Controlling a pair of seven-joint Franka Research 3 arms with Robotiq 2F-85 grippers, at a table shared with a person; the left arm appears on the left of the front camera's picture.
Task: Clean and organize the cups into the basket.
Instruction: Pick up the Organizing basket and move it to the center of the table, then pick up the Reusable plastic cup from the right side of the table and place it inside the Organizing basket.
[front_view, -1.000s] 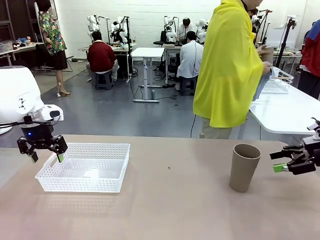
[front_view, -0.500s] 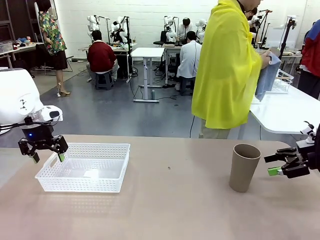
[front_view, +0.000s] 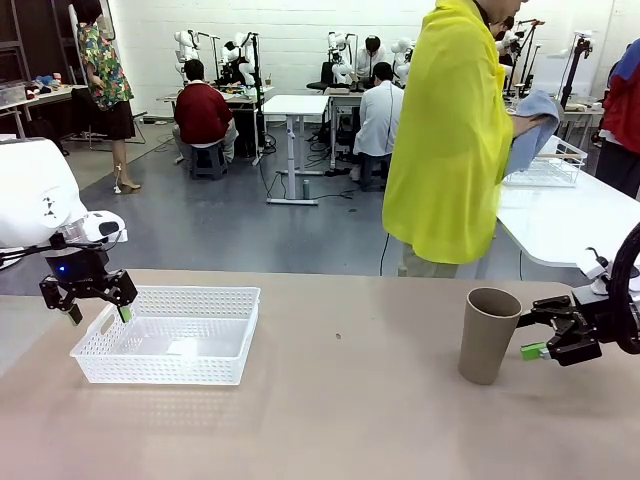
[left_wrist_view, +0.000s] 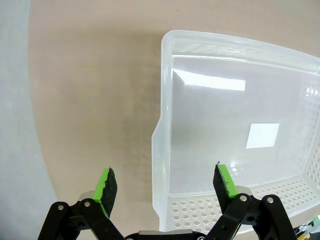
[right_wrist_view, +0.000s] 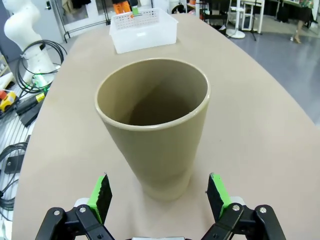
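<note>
Cup just ahead of right fingers, basket partly cropped

A person in a yellow cape stands beyond the tan table, holding a blue cloth near a white table.

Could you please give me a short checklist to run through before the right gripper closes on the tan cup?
1. Right gripper open: ok.
2. Tan cup upright and empty: ok.
3. Cup centred between the right gripper's pads: ok in the wrist view; deep enough between them: cannot tell.
4. Basket has room: ok, no cups in it.
5. Left gripper clear of basket: not ok, it hangs open over the left rim.
6. Person away from cup: ok.
</note>
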